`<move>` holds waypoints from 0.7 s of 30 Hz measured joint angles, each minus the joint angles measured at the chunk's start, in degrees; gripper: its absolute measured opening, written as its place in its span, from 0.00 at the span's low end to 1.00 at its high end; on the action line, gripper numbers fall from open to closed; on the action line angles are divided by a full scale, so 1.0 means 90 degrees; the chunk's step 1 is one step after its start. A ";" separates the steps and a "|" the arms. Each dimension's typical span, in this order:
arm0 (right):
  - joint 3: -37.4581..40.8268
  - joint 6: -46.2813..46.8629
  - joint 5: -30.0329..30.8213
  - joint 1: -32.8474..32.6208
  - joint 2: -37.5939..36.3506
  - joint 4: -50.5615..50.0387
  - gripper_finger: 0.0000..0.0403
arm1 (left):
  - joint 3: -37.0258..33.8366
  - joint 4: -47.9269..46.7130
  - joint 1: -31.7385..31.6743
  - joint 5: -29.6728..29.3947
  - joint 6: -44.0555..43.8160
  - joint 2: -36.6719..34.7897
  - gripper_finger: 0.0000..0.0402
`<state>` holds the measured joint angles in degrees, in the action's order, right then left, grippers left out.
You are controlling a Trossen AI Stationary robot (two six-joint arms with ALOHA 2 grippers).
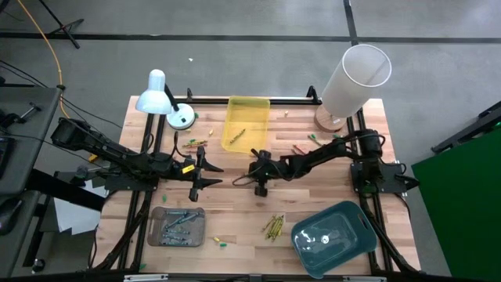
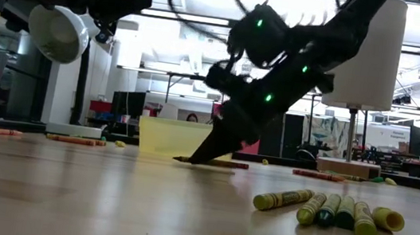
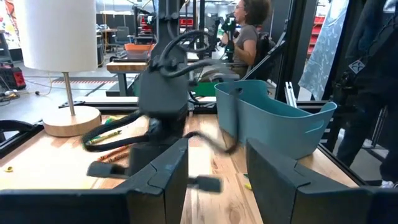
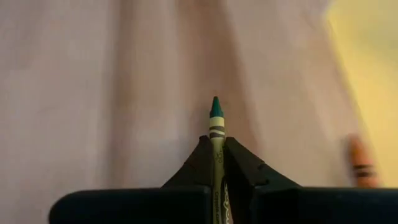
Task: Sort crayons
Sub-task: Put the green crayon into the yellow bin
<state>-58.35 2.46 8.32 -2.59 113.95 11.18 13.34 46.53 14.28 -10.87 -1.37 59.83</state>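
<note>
My right gripper (image 1: 246,178) is at the table's middle, slanting down, shut on a green crayon (image 4: 216,118) whose pointed tip sticks out past the fingertips. In the low view the right gripper (image 2: 191,158) reaches down close to the table top. My left gripper (image 1: 214,175) waits open just left of it, level, with nothing between its fingers (image 3: 163,177). A heap of yellow-olive crayons (image 2: 327,209) lies on the wood near the teal tray (image 1: 333,235). Orange crayons (image 1: 192,143) lie near the yellow tray (image 1: 247,121). My right gripper pinches the green crayon's paper-wrapped shaft (image 4: 217,152) between its two fingers. The crayon lies along the fingers, pointed end forward. The fingers come slanting down from the table's right side. The tip (image 2: 177,159) is near the table top; whether it touches, I cannot tell.
A grey tray (image 1: 178,225) with crayons stands at the near left. A white desk lamp (image 1: 160,98) is at the far left and a tall white lampshade (image 1: 356,74) at the far right. Green bits (image 1: 223,241) lie near the front edge.
</note>
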 joint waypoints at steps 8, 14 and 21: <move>0.0411 -0.0328 0.0696 -0.0326 -0.0763 0.0512 0.01 | 0.0000 -0.0236 0.0000 0.0000 0.0005 0.0000 0.36; 0.1879 -0.0298 0.1025 -0.0437 -0.1784 0.2368 0.00 | 0.0000 -0.0434 0.0000 -0.0032 0.0184 0.0000 0.36; 0.3655 -0.0153 0.0615 -0.0449 -0.2254 0.6525 0.00 | -0.0079 -0.0195 -0.0073 -0.0758 0.0964 0.0160 0.36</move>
<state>-25.45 1.08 13.86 -6.63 93.66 69.90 12.63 44.77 13.63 -17.70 7.31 61.27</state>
